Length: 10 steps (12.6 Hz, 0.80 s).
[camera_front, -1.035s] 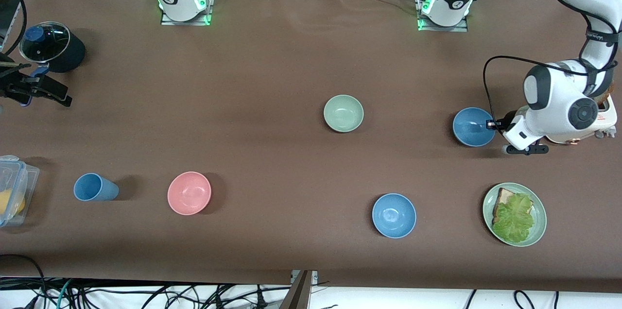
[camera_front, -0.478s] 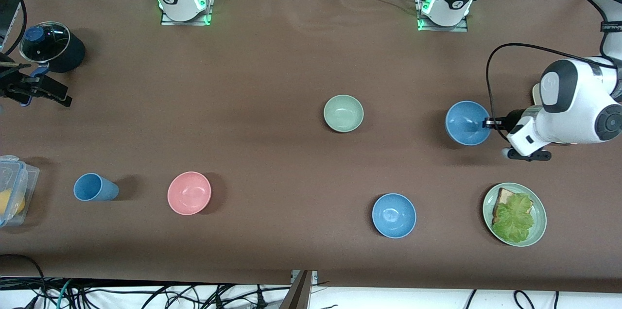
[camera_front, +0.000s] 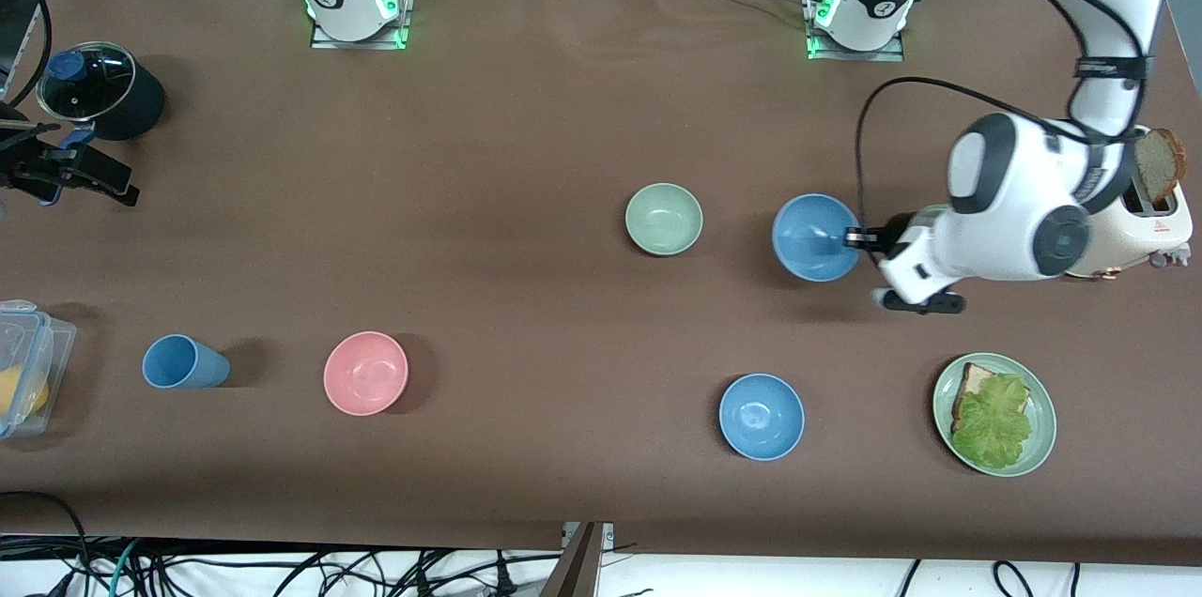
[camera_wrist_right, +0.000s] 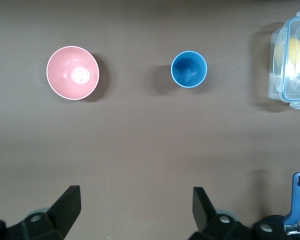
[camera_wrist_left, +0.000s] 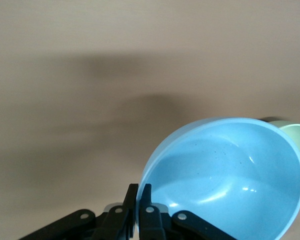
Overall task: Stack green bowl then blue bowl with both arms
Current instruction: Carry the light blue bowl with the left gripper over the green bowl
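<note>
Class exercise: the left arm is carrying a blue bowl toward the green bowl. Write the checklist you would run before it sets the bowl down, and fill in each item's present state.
1. Left gripper shut on the blue bowl's rim: ok.
2. Green bowl upright and empty: ok.
3. Blue bowl over the green bowl: not ok, it is beside it, toward the left arm's end.
4. Table between the two bowls bare: ok.
5. Right gripper open, waiting at the right arm's end near the lidded pot: ok.
6. Height of the held bowl above the table: clear of it, by how much cannot tell.

Bare table (camera_front: 737, 231) between blue bowl (camera_front: 813, 238) and green bowl (camera_front: 664, 219).
</note>
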Motion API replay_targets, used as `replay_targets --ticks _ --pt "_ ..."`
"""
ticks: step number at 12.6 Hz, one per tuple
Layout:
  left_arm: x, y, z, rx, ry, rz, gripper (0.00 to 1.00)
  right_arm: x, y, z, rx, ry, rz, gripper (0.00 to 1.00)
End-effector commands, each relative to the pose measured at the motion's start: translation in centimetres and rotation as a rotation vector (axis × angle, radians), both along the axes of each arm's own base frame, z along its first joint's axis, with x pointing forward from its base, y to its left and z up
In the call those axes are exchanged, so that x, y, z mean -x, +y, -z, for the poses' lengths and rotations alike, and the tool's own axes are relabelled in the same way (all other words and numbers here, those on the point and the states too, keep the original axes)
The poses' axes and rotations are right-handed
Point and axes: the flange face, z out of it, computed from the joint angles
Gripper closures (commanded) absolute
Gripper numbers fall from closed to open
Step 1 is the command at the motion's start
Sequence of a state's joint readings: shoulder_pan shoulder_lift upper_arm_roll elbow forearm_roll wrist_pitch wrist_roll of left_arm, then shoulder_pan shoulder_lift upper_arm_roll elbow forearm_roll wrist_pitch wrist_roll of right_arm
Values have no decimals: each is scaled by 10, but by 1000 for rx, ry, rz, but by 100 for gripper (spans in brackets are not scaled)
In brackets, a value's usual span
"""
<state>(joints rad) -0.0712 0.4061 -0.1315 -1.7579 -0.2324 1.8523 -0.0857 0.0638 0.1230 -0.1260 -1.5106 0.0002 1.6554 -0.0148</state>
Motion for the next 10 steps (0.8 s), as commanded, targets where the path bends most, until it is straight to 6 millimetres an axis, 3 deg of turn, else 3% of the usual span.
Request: replay_targets --ticks 1,2,5,8,10 --pt "3 -79 13 33 -30 32 100 3 -2 -3 10 8 -14 1" --pt "6 -101 25 41 -29 13 100 3 -2 -3 10 8 -13 1" --pt "19 -148 36 101 -55 -31 100 2 -2 -3 11 6 -14 1" --pt "53 -177 53 100 -52 13 100 1 -2 -4 11 5 -14 1" --pt "71 -170 55 93 -42 21 100 1 -3 -4 11 5 -13 1"
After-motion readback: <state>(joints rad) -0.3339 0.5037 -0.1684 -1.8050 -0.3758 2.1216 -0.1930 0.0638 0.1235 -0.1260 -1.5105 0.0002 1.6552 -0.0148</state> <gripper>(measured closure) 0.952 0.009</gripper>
